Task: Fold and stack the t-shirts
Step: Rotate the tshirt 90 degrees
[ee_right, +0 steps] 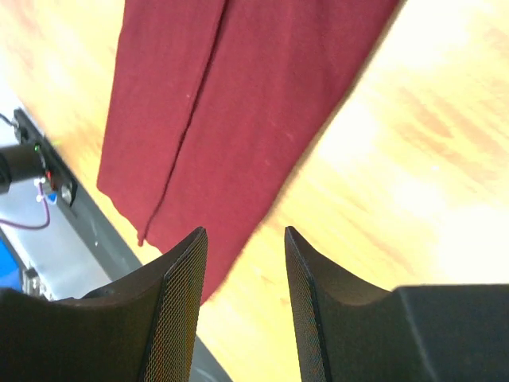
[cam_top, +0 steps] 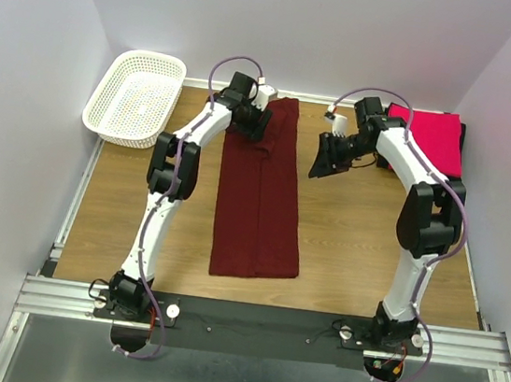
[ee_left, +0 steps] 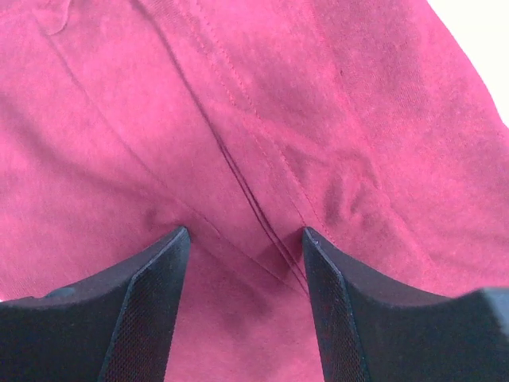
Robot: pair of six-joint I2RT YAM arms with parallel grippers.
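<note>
A dark maroon t-shirt [cam_top: 258, 196] lies folded into a long strip down the middle of the wooden table. My left gripper [cam_top: 248, 124] is down on its far left part, partly open, with cloth between the jaws; the left wrist view shows the maroon cloth [ee_left: 238, 135] and its seams close below the left gripper [ee_left: 245, 232]. My right gripper [cam_top: 324, 159] is open and empty above bare wood just right of the strip; its wrist view shows the shirt's near end [ee_right: 215, 103] beyond the right gripper [ee_right: 246, 231]. A bright pink-red t-shirt [cam_top: 432, 139] lies folded at the far right, with a black one [cam_top: 461, 143] showing at its edge.
A white mesh basket [cam_top: 136, 97] stands at the far left corner. Grey walls close the table on three sides. A metal rail [cam_top: 257, 321] runs along the near edge with both arm bases on it.
</note>
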